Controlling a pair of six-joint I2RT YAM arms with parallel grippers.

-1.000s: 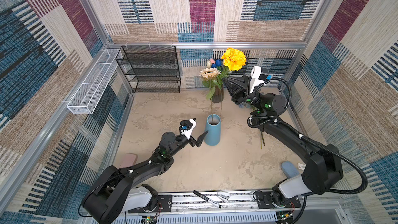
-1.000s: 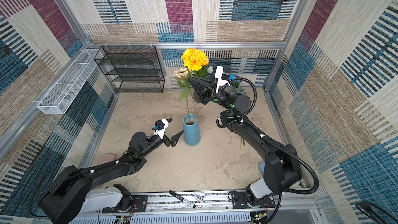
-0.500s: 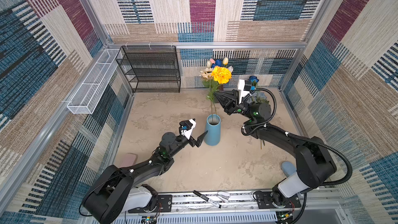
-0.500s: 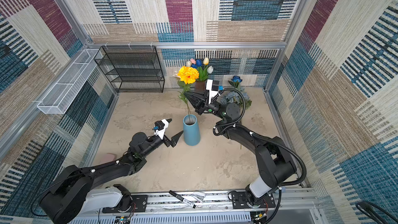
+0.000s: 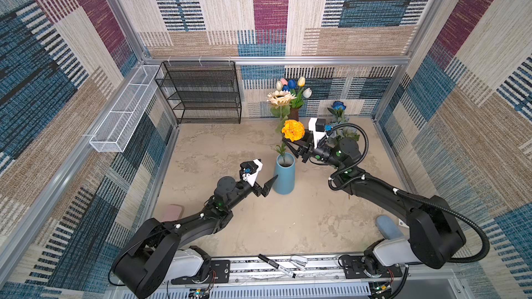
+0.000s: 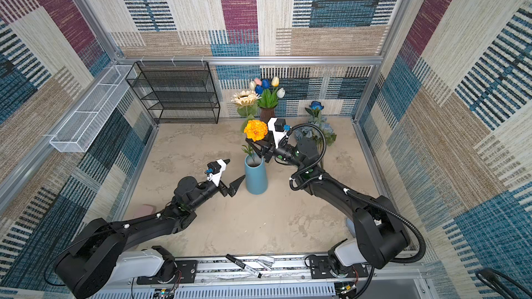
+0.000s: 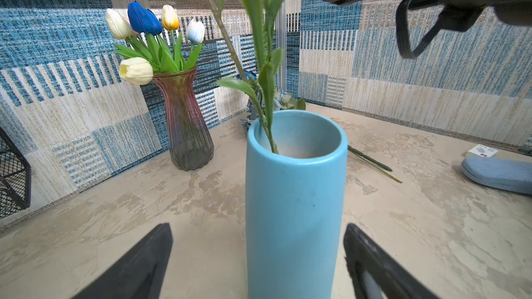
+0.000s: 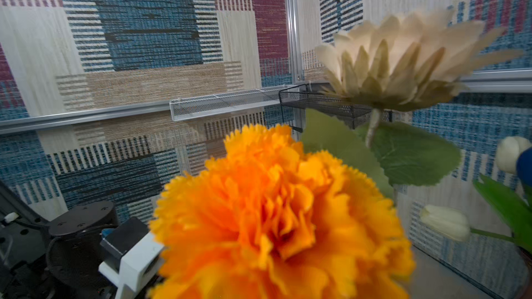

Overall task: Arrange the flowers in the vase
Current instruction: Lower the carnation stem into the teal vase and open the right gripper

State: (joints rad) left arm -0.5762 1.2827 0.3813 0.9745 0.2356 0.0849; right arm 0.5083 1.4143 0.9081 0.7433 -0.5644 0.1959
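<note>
Flower going in: I am working the right fingers [image 5: 288, 143], which are standing parted on either side of the thin green stem of the ruffled orange fabric bloom [image 5: 292, 130]. Its foot is already resting inside the tall light-blue cylindrical ceramic vase [image 5: 283, 179], midway across the sandy stone-look bench [image 5: 230, 145]. Whether a pad is touching the stem I cannot tell. The left fingers [image 5: 270, 183] are spread wide and empty, to the left of the vase, apparently without touching it. To finish well, I am judging that the right fingers should open fully, then back straight off clear of leaves and petals, since the top-heavy bloom is leaning on the rim and a snag could drag it out. A cream fabric sunflower [image 5: 278, 99] is already standing in the vase, and a deep-blue fabric rose [image 5: 337, 106] is waiting by the far wall.
</note>
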